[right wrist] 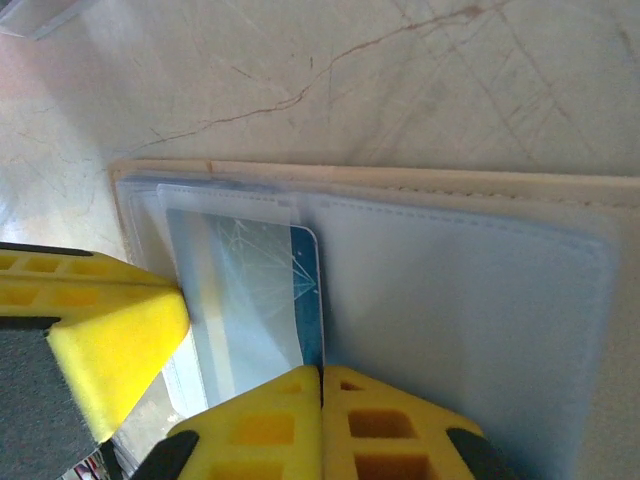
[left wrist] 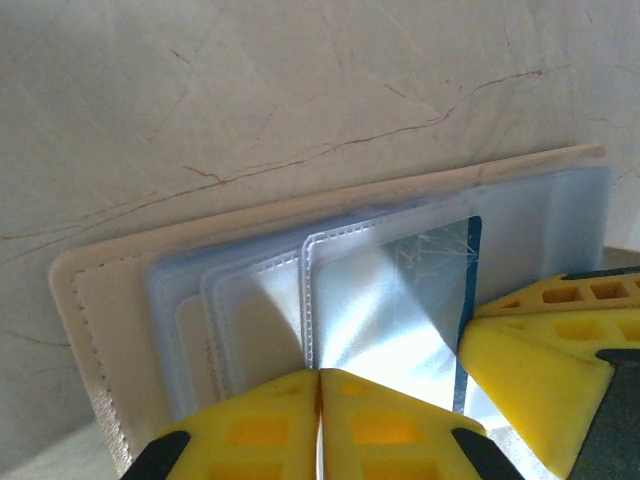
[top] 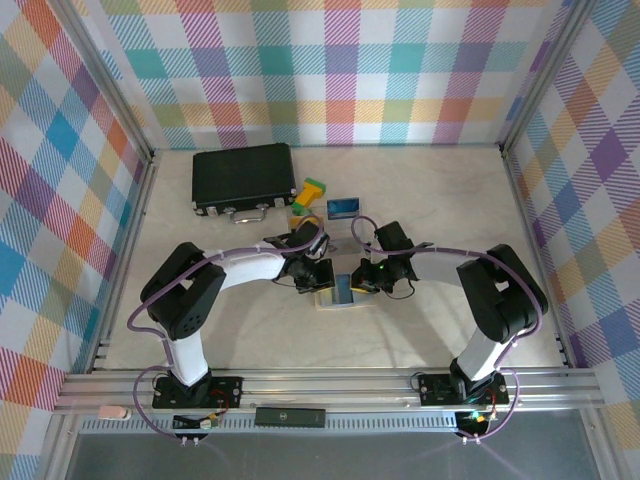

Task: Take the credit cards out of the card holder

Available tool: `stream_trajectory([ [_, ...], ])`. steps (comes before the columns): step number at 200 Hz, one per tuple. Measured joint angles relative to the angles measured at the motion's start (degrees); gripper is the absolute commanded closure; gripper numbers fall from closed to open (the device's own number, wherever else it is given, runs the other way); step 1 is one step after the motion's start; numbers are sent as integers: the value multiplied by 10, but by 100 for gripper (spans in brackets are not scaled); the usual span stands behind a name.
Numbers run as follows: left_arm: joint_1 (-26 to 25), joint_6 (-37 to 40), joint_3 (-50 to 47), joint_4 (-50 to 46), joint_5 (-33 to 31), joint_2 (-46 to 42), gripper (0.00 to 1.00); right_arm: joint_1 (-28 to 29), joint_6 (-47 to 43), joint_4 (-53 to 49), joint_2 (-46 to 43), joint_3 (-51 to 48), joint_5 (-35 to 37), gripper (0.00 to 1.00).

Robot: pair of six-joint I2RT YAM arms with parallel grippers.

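Card holder (top: 343,300) lies open on the desk (top: 450,200) at centre, between both arms, long axis running arm to arm.

The left gripper (left wrist: 320,400) has its jaws together, apparently pinching a clear sleeve leaf. The right gripper (right wrist: 322,400) has its jaws pressed together on the near edge of the blue card (right wrist: 300,290), which points away from them. The arms are equally near.

Count: one holder, one card in it, one loose card (top: 343,208) beyond.

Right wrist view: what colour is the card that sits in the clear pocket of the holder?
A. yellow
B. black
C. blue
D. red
C: through the clear pocket of the holder, the card shows a blue face with thin white lines and a darker blue edge.
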Motion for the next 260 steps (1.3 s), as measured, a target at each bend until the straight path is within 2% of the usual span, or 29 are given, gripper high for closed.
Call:
stream_trajectory([
  [18, 0, 0, 1, -1, -4, 0, 92, -1, -2, 3, 0, -1, 0, 88],
  [46, 0, 0, 1, -1, -5, 0, 93, -1, -4, 8, 0, -3, -2, 94],
  [71, 0, 0, 1, -1, -7, 0, 93, -2, -4, 9, 0, -4, -2, 96],
  [146, 0, 0, 1, -2, -15, -1, 91, -5, -9, 6, -44, -20, 32, 96],
  [160, 0, 0, 1, -2, -14, -1, 91, -5, -11, 6, -44, -21, 33, 93],
  [200, 1, 0, 1, -2, -14, -1, 91, -5, -18, 8, -32, -21, 13, 72],
  [260, 1, 0, 1, -2, -14, -1, 91, -7, -17, 9, -9, -12, -13, 70],
])
